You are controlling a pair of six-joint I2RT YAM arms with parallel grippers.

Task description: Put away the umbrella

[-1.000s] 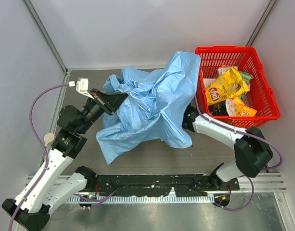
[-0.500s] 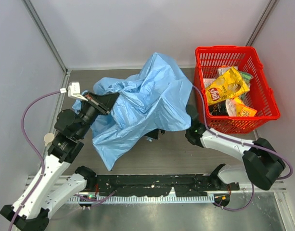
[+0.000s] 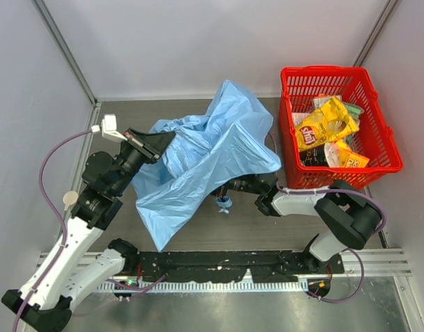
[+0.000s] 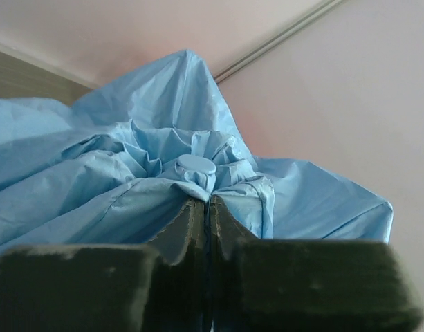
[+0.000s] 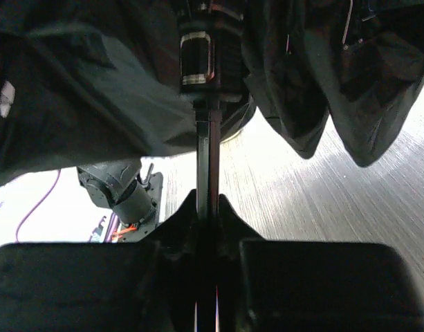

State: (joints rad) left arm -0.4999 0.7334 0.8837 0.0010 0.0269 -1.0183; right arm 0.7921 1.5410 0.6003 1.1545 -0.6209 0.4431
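Gripping the umbrella (image 3: 212, 149) at both ends of its long axis: pinching a fold of sky-blue canopy just below the round cap (image 4: 196, 164) with the left gripper (image 4: 208, 202), fingers pressed tight together, and clamping the thin black shaft (image 5: 206, 149) with the right gripper (image 5: 207, 200), jaws closed snugly on either side of it. Sprawling half-collapsed over the middle of the table (image 3: 267, 225), rumpled and draped, reaching close beside the red basket (image 3: 322, 70) on the right. Running on a slant, with the crown at the far left by the left gripper and the small blue handle (image 3: 224, 203) poking out from under the fabric at the near right, just beside the right wrist. Probably needing a push straight along that slant, shaft end toward crown, using the right arm as the one nearer the handle and the left merely for anchoring the tip.
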